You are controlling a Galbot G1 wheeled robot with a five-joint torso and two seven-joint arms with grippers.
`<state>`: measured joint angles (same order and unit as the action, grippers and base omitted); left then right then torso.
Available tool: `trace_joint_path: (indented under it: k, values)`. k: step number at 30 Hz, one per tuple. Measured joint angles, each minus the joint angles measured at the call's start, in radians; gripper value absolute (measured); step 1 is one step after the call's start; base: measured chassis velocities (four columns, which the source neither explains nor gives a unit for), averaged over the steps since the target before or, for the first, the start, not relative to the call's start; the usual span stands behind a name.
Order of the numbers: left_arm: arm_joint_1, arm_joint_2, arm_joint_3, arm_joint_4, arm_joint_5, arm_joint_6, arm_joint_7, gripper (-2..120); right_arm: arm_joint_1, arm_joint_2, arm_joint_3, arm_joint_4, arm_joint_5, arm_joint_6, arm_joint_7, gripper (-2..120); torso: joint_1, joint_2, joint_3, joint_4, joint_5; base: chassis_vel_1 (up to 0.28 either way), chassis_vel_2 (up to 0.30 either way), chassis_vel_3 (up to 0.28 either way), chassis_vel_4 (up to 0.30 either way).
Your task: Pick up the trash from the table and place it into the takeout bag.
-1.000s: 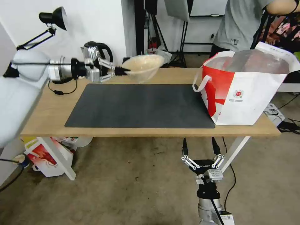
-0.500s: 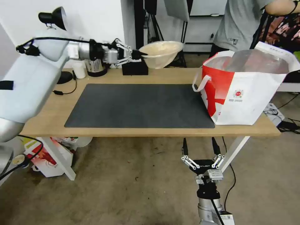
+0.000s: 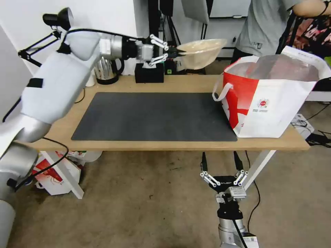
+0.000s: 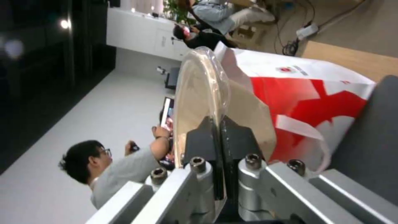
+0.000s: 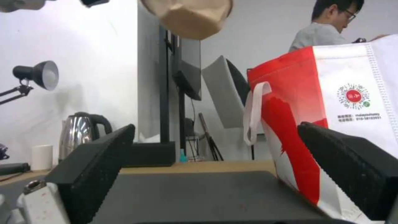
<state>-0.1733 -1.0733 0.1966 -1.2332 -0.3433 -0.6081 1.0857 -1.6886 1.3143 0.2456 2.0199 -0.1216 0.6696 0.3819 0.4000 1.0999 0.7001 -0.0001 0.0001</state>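
Right now the left gripper (image 3: 171, 53) is pinched on the rim of the paper bowl (image 3: 200, 52), fingers (image 4: 215, 137) pressed one each side of the lip, so the bowl hangs out sideways from the wrist, open side up, high over the back edge of the table (image 3: 62, 120). Prob carried that high to get over the bag wall: the takeout bag (image 3: 272, 100) stands upright at the table's right end w/ its mouth open, and the bowl is near its left rim, not yet over the opening. The grey mat (image 3: 151, 117) lies bare, so other trash looks dealt with. Right gripper (image 3: 224, 172) waits idle in front of the table, a little above top height, jaws apart, holding nothing. Black tissue box (image 3: 149, 72) and kettle (image 3: 107, 70) sit at the back, not trash.
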Motion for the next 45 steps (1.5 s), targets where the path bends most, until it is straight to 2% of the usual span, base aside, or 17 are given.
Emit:
trace_joint_path:
  k: [6, 9, 16, 37, 43, 45]
  values:
    - [-0.038, -0.041, 0.006, 0.034, 0.018, -0.003, 0.000, 0, 0.000, 0.000, 0.000, 0.000, 0.000, 0.000, 0.000, 100, 0.000, 0.000, 0.000, 0.0003, -0.0002, 0.000, 0.000, 0.000, 0.000]
    - [-0.058, -0.087, 0.007, 0.060, 0.038, -0.005, 0.000, 0, 0.000, 0.000, 0.000, 0.000, 0.000, 0.000, 0.000, 100, 0.000, 0.000, 0.000, 0.0001, 0.0000, 0.000, 0.000, 0.000, 0.000]
    - [-0.063, -0.150, 0.009, 0.083, 0.060, -0.005, 0.000, 0, 0.000, 0.000, 0.000, 0.000, 0.000, 0.000, 0.000, 100, 0.000, 0.000, 0.000, 0.0000, -0.0001, 0.000, 0.000, 0.000, 0.000]
    - [-0.083, -0.337, 0.025, 0.173, 0.124, -0.006, -0.048, 0, 0.000, 0.000, 0.000, 0.000, 0.000, 0.000, 0.000, 100, 0.000, 0.000, 0.000, 0.0001, 0.0000, 0.000, 0.000, 0.000, 0.000]
    - [-0.096, -0.421, 0.016, 0.237, 0.167, -0.030, -0.048, 0, 0.000, 0.000, 0.000, 0.000, 0.000, 0.000, 0.000, 100, 0.000, 0.000, 0.000, 0.0001, 0.0000, 0.000, 0.000, 0.000, 0.000]
    - [-0.096, -0.430, 0.015, 0.244, 0.172, -0.032, -0.048, 0, 0.000, 0.000, 0.000, 0.000, 0.000, 0.000, 0.000, 100, 0.000, 0.000, 0.000, 0.0002, 0.0000, 0.000, 0.000, 0.000, 0.000]
